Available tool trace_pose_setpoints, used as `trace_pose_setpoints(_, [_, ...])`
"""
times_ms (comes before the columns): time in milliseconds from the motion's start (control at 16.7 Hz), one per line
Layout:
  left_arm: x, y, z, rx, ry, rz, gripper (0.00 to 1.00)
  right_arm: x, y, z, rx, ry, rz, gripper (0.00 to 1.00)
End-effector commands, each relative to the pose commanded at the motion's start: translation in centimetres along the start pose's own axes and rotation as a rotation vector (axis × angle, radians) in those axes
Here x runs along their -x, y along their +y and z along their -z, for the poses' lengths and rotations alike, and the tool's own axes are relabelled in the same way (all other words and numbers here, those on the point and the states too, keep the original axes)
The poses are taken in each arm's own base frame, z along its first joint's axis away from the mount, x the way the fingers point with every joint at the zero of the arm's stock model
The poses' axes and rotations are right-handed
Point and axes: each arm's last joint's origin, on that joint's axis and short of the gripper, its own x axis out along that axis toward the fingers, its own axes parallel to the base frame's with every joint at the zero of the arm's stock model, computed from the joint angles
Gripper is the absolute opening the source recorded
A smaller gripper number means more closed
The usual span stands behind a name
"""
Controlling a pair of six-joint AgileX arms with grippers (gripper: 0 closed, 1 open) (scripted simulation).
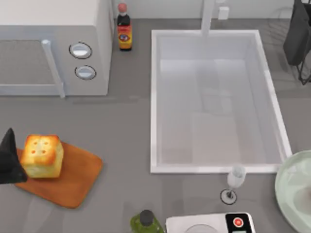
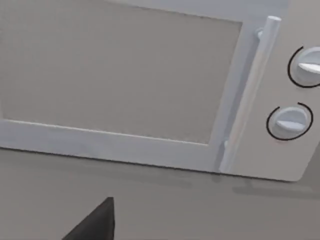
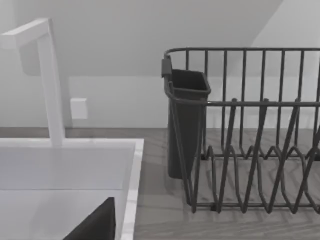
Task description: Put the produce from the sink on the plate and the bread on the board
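Grey kitchen bench (image 1: pixel 121 126), seen from above: bread (image 1: pixel 43 156) already sitting on the cutting board (image 1: pixel 73 179) at left, beside the left tool (image 1: pixel 8 158). Sink (image 1: pixel 153 102) apparently bare, no red fruit to be found in it. Pale green plate (image 1: pixel 286 187) at the right edge, something pinkish-brown just showing on it. Right tool (image 1: pixel 297 34) parked near the dish rack (image 3: pixel 250 150), top right. Cannot tell whether either tool is spread or closed.
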Motion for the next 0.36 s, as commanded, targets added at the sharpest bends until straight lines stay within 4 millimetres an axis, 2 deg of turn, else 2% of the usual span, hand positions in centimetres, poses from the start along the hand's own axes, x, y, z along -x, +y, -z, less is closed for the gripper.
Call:
trace_pose_setpoints(180, [0.34, 0.37, 0.33, -0.12, -0.143, -0.017, 1.0, 0.0, 0.0, 0.0, 0.0, 0.0, 0.0, 1.0])
trace_pose_setpoints(360, [0.38, 0.48, 0.42, -0.149, -0.179, -0.026, 1.0, 0.0, 0.0, 0.0, 0.0, 0.0, 0.0, 1.0])
